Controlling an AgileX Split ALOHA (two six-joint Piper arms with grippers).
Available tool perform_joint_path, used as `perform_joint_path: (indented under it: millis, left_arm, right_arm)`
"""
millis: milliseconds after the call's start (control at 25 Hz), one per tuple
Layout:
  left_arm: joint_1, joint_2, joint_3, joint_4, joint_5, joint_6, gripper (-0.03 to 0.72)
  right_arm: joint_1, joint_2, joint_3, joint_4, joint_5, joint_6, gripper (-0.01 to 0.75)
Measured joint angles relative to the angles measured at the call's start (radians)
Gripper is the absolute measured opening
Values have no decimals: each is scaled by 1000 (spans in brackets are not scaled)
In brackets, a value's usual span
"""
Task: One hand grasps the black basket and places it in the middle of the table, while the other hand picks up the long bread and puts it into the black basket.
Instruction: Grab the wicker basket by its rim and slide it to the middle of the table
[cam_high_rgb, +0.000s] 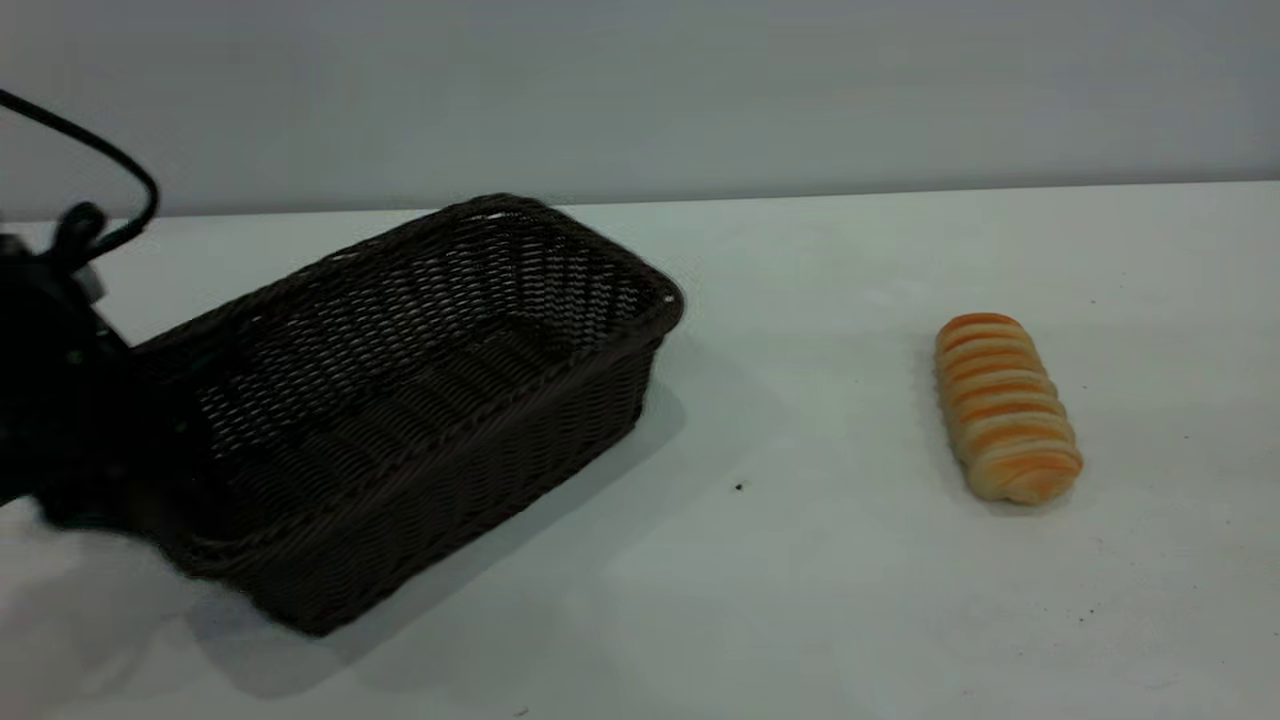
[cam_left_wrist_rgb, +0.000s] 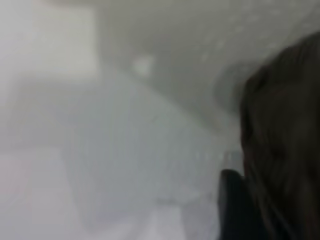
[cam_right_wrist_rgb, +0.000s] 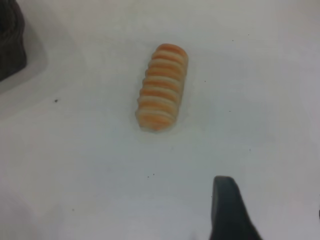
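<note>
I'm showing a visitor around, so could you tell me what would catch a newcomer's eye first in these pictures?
The big dark basket at the table's left, with the left gripper at its left end. Next, the orange-striped bread lying alone on the white table to the right, untouched, with the right gripper above it.

Black basket (cam_high_rgb: 420, 400) seemingly flat on the table, long bread (cam_high_rgb: 1005, 405) well apart.

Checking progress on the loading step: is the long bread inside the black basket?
No, the long bread lies on the table, apart from the black basket.
</note>
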Motion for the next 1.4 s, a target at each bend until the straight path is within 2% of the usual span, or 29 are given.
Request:
perform_joint_path:
  millis: [120,280,520,640,800,1040,1120,1200,1320,1400]
  left_arm:
    - [-24,10,-55,-25,-4,-17,131]
    - [-34,8,-140,-6,90,35,134]
    - [-34,50,-393,12,317,338,134]
    - [-34,115,-517,12,408,419,134]
    - [-34,215,-608,13,475,442,134]
    - [-34,274,-624,-39,485,446,134]
    - [-34,274,-625,-49,485,449,147]
    - [-34,269,-627,-56,490,452,213]
    - [-34,248,-627,-56,510,451,369]
    - [-34,228,-627,-52,529,449,444]
  right_arm:
    - [0,0,0,0,1,0,409]
    - [0,0,0,-2,11,0,409]
    - [0,0,0,-9,29,0,409]
    - [0,0,0,-12,30,0,409]
    - [0,0,0,-12,31,0,409]
    - [0,0,0,-13,35,0,409]
    - [0,0,0,-13,36,0,409]
    - [0,0,0,-13,38,0,409]
    - [0,0,0,-13,39,0,409]
    - [0,0,0,-13,39,0,409]
